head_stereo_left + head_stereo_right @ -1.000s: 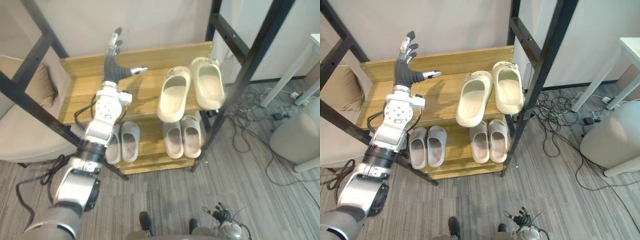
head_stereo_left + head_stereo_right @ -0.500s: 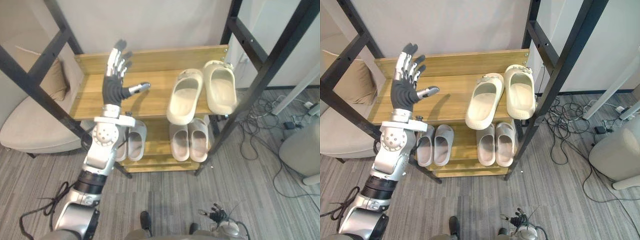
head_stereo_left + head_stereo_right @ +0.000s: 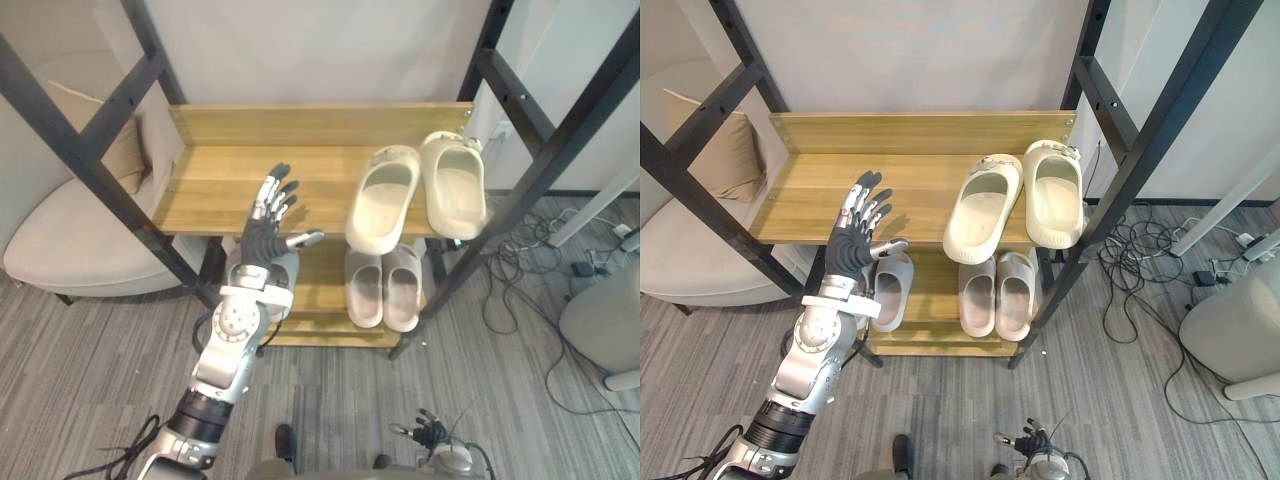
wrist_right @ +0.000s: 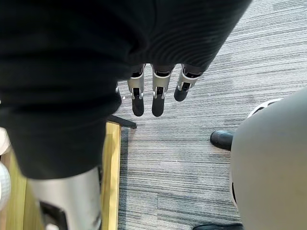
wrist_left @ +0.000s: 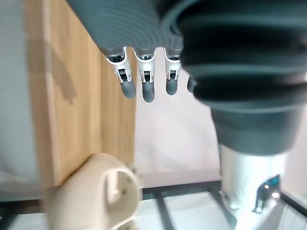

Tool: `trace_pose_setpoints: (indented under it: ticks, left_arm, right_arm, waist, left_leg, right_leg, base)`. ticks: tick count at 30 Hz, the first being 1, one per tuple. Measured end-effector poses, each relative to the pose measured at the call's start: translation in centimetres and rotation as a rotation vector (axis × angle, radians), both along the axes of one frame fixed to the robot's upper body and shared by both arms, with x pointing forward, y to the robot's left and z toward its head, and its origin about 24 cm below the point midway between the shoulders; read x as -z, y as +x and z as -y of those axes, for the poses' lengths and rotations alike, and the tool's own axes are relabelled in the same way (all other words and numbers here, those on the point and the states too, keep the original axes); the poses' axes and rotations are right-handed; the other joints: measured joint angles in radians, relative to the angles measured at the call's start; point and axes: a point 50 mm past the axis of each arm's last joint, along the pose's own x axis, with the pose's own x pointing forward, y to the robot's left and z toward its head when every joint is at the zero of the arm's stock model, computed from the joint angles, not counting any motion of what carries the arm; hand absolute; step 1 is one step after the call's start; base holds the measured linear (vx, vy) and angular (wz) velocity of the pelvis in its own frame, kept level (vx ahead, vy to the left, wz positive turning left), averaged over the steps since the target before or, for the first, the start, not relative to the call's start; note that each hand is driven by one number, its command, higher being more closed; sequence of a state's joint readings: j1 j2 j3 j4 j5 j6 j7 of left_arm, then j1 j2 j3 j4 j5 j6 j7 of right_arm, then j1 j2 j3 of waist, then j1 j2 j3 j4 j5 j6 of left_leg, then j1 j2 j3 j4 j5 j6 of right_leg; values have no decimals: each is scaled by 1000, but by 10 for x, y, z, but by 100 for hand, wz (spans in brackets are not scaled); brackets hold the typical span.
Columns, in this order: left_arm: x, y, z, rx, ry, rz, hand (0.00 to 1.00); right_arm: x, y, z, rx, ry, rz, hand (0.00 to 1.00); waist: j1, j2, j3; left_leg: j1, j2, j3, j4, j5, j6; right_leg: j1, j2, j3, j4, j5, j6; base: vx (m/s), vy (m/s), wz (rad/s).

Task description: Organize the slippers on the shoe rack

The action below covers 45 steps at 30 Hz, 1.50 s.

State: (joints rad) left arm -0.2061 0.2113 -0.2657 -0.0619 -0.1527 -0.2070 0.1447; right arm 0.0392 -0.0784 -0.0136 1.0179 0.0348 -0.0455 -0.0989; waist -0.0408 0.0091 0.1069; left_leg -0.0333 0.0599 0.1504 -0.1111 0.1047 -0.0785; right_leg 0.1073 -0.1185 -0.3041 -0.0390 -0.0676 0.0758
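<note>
Your left hand (image 3: 262,240) is up in front of the shoe rack (image 3: 320,122), palm toward the top shelf (image 3: 225,185). Its fingers are straight and fanned apart, the thumb is out to the side, and it holds nothing and touches nothing. The cream slippers (image 3: 384,198) are on the right half of that shelf, side by side and toes to the back. The left one is angled with its heel hanging over the front edge, and the right one is partly cut by a black post (image 3: 545,165). A grey pair (image 3: 385,288) is on the lower shelf (image 3: 930,335) straight under them, their toe ends hidden by the shelf above. Further left on that shelf one grey slipper (image 3: 890,288) pokes out beside your wrist, and you can't tell what's behind the forearm. In the left wrist view a cream slipper is just a blur past the fingertips. Your right hand (image 4: 158,98) hangs low over the floor, well clear of the rack, fingers loose and straight, empty; its thumb sticks out to the left. A chair (image 3: 60,250) is at left and cables (image 3: 540,290) at right, both cut off.
</note>
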Motion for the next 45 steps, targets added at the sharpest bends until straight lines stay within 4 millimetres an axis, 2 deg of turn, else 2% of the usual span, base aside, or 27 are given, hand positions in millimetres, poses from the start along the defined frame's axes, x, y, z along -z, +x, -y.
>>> trace_pose_setpoints:
  ticks: [6,10,16,19,28,34,45]
  left_arm:
    - [25,0,5,-16,137,-78,0]
    - [28,-1,9,-10,124,-88,0]
    - [32,-4,21,32,118,-104,0]
    - [42,-6,28,62,131,-145,0]
    - [43,-8,38,92,123,-152,0]
    - [47,-5,51,139,125,-179,0]
    - [37,4,66,186,132,-164,0]
  right_arm:
    - [0,0,-3,-38,-13,-2,0]
    - [2,-2,-6,-36,-11,-13,0]
    - [2,-3,-8,-30,-12,-17,0]
    - [2,-3,-9,-30,-13,-16,0]
    - [2,-3,-9,-31,-19,-17,0]
    - [2,-3,-9,-31,-20,-17,0]
    - [2,-1,-9,-32,-20,-12,0]
  waist:
    - [-1,-9,-5]
    - [-1,-21,-13]
    - [-1,-25,-15]
    - [-1,-24,-16]
    - [-5,-24,-20]
    - [-9,-21,-23]
    - [-23,-20,-23]
  left_leg:
    - [0,0,-1,0,0,0]
    - [0,-1,-2,0,0,0]
    - [2,-2,-4,0,0,0]
    - [2,-2,-4,0,0,0]
    - [2,-2,-5,0,0,0]
    - [2,-2,-5,0,0,0]
    - [1,-1,6,0,0,-1]
  right_leg:
    - [1,0,-1,0,0,0]
    - [2,-1,-3,0,-1,2]
    - [5,-1,-6,0,-2,3]
    - [5,-2,-6,0,-2,3]
    - [6,-2,-9,-1,-3,4]
    - [6,-2,-8,-1,-3,4]
    - [-1,-2,5,0,-2,4]
  base:
    - [0,0,0]
    - [0,0,0]
    - [0,0,0]
    - [0,0,0]
    - [0,0,0]
    - [0,0,0]
    - [0,0,-2]
